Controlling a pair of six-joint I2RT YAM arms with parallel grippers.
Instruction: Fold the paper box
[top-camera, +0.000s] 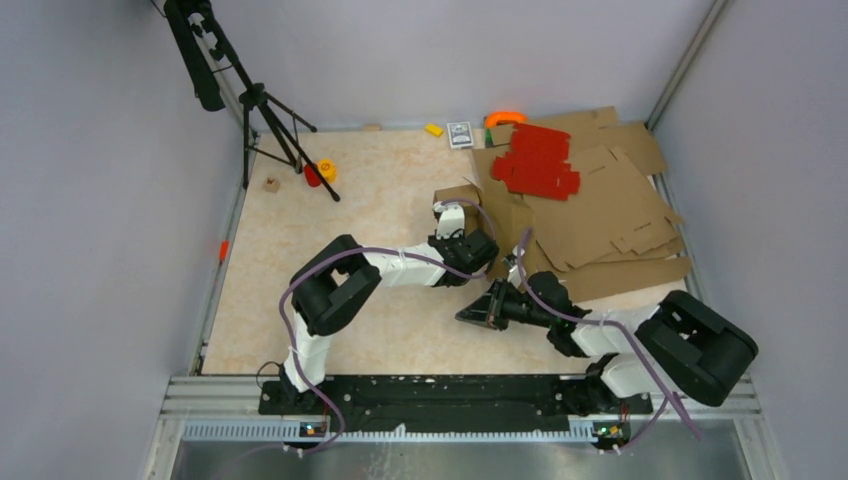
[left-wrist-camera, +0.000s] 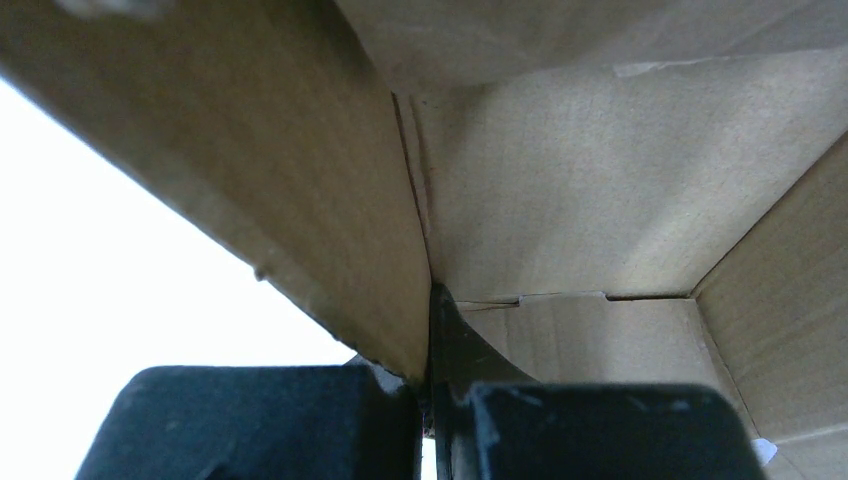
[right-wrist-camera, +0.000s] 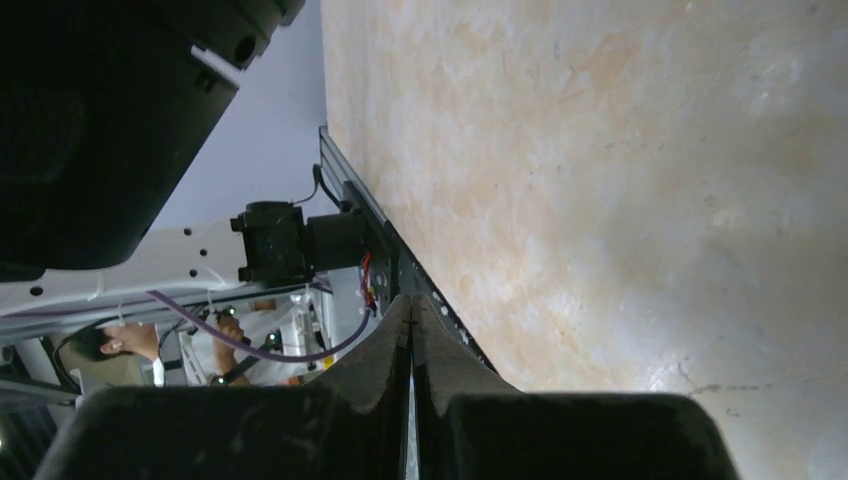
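We have the left gripper (left-wrist-camera: 430, 385) clamped on a side wall of the paper box (top-camera: 507, 218), which stands half-raised right of the table's (top-camera: 390, 175) centre, against the flat cardboard sheets (top-camera: 610, 205). The right gripper (top-camera: 472, 316) hangs pinched shut and empty toward the near edge. Next, we reckon, it must come across and press a loose flap inward.

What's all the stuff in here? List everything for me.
box: one, brown, mid-table, partly folded
flat sheets: several, brown, piled far right
red sheets: a few, red, on that pile
tripod: one, black, far left
block: one, yellow, far edge
pack: one, blue-white, far edge
curved piece: one, orange, far edge
cube: one, tan, left side
table: one, beige
left tool: black, shut on a box wall
right tool: black, shut, empty
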